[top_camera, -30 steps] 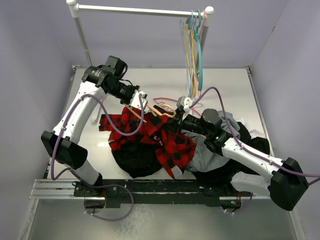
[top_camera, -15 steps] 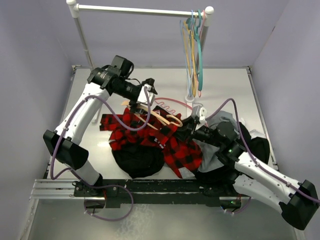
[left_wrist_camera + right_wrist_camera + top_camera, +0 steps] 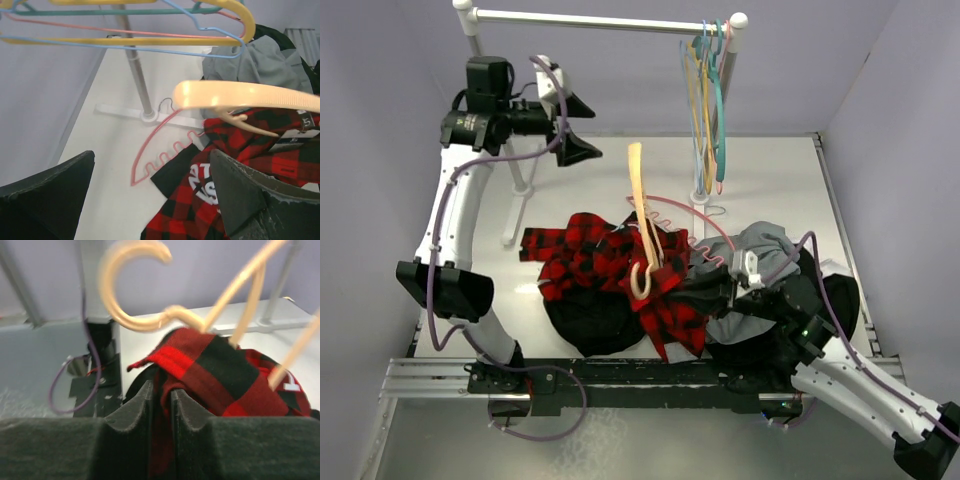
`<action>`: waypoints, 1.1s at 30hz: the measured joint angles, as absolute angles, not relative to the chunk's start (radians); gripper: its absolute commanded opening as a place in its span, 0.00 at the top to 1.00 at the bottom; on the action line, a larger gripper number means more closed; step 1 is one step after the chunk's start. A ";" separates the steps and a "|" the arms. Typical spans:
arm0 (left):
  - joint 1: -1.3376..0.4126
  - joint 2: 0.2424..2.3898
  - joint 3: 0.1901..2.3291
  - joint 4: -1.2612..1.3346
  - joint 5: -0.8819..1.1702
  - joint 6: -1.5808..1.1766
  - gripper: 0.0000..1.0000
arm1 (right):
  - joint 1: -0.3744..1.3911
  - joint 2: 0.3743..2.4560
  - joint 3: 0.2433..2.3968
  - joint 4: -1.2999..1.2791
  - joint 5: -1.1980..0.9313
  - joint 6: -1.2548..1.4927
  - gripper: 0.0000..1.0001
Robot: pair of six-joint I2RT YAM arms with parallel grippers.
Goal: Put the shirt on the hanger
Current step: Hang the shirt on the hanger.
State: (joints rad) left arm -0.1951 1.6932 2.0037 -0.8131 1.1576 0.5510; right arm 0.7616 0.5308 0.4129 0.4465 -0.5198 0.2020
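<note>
The right fingers [image 3: 161, 402] stand nearly closed, pinching a fold of the shirt [image 3: 220, 375] at its near right edge; their dark pads are ridged and matte against soft red-and-black plaid flannel. The left fingers [image 3: 565, 125] are spread wide and hold nothing, raised well above and behind the shirt's left side. The shirt lies crumpled mid-desk, a black patch with white lettering showing on its far side. The hanger [image 3: 642, 215], smooth pale tan with thin arms, rises steeply out of the shirt's middle, its curved hook low at the near side over the cloth and one end pointing up and away; what bears it cannot be told. A pink hanger [image 3: 670, 205] with a wavy bar lies flat just behind the shirt. A black garment [image 3: 595, 320] bulges under the shirt's near edge and a grey garment [image 3: 760, 250] is heaped at its right, touching it. Bare white desk [image 3: 770, 180] opens behind and left of the shirt.
</note>
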 measured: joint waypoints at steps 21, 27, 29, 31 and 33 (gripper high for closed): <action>-0.190 1.517 1.605 -0.974 1.062 0.896 0.01 | 0.856 0.733 0.503 0.212 -0.562 0.081 1.00; -0.207 1.485 1.530 -1.126 0.975 1.363 0.01 | 0.871 0.736 0.505 0.154 -0.517 0.032 1.00; -0.239 1.491 1.534 -1.157 0.925 1.487 0.01 | 0.873 0.738 0.509 0.136 -0.508 0.007 1.00; -0.299 1.492 1.534 -1.177 0.868 1.579 0.01 | 0.876 0.758 0.524 0.105 -0.490 -0.015 1.00; -0.366 1.492 1.534 -1.189 0.824 1.652 0.00 | 0.877 0.788 0.541 0.087 -0.469 -0.033 1.00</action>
